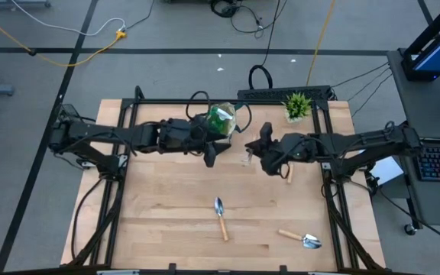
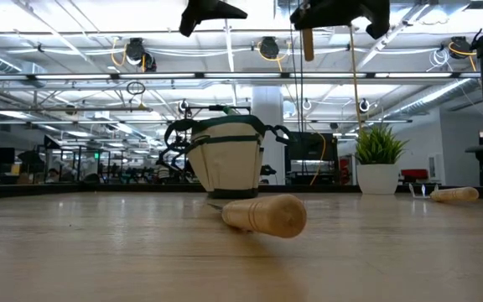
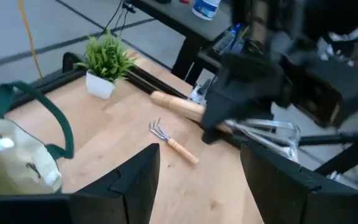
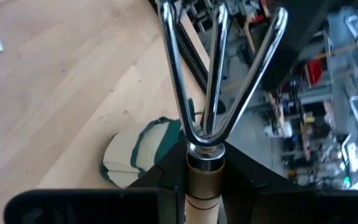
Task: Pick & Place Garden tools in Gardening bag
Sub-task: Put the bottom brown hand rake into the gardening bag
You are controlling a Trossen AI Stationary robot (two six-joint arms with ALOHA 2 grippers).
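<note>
The beige gardening bag with its dark green band stands on its base at the table's far middle, with something green in its open top. My left gripper hovers just near of the bag, open and empty. My right gripper hangs high to the bag's right, shut on a wooden-handled fork rake. A smaller fork rake lies flat on the table under the right arm. Two trowels also lie flat, one at the near middle and one at the near right. My right gripper pinches the fork rake between its two fingers at the metal collar, where the prongs join the wooden handle. The rake lies across the fingers, with its prongs pointing toward the table's near side. The handle sticks out sideways from the gripper toward the table's far side, lifted clear of the table.
A small potted green plant stands at the far right corner. Black frame rails run along the table's left, right and far sides. Bare wood lies between the bag and the near trowels.
</note>
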